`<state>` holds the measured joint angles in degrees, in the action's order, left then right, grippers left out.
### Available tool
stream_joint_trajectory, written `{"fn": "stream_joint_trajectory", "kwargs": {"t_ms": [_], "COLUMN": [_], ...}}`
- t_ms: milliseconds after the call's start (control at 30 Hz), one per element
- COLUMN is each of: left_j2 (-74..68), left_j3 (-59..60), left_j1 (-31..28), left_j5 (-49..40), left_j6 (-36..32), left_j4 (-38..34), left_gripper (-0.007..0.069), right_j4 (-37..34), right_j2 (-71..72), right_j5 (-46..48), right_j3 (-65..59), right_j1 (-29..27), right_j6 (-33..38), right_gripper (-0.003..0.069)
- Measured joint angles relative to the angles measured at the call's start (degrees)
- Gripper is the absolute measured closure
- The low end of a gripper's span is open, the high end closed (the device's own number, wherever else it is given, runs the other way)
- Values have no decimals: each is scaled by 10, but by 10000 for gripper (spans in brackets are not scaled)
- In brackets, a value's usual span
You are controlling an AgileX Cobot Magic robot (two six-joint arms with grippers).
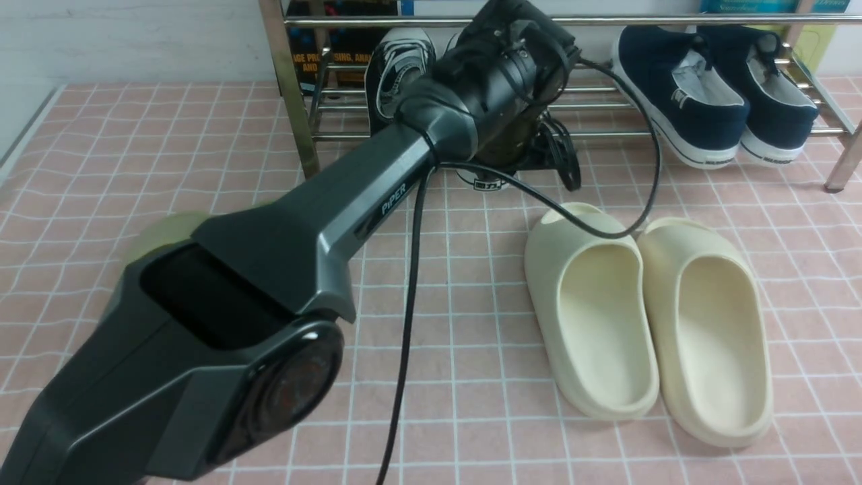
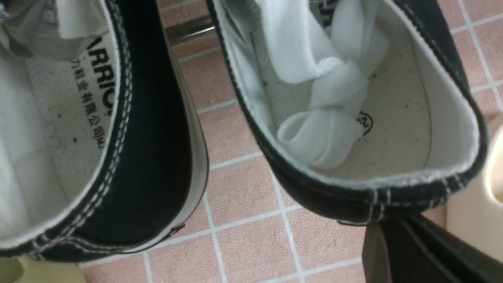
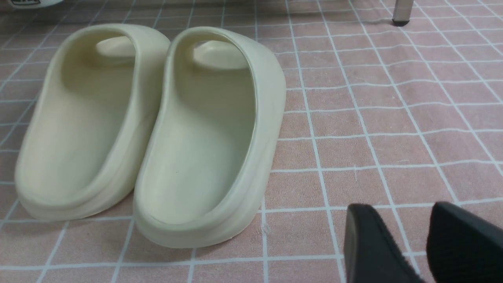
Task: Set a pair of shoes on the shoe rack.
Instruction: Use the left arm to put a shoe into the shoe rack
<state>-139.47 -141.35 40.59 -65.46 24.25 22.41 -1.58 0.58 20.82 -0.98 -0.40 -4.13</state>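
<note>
Left arm [image 1: 283, 256] at the black sneakers [image 2: 153, 157] — likely light, floppy canvas, best pinched at the heel rim [image 2: 393, 184] — left gripper [image 2: 389, 239] pressed together.

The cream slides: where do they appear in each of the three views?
Front view: cream slides lower right, in front of the shoe rack.
Left wrist view: only their edge, beyond one black sneaker heel.
Right wrist view: both whole, beyond the open right gripper.
Shared landmark: the pink tiled floor.
</note>
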Motion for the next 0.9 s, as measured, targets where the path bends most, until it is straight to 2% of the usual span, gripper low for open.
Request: {"fn": "stream_joint_trajectory", "kwargs": {"t_ms": [533,800,900], "left_j2": [0,17,54], "left_j3": [0,0,-2], "left_j1": [-19,-20,-20], "left_j5": [31,-4,-31], "left_j6": [5,0,-41], "left_j4": [-1,-25,-54], "left_gripper": [612,605,605], "right_j4": [0,0,0], "right_j2": [0,0,0], "right_j5": [0,0,0], "right_j3": [0,0,0], "right_j1": [0,0,0], "right_j6": [0,0,0], "right_gripper": [419,419,419]}}
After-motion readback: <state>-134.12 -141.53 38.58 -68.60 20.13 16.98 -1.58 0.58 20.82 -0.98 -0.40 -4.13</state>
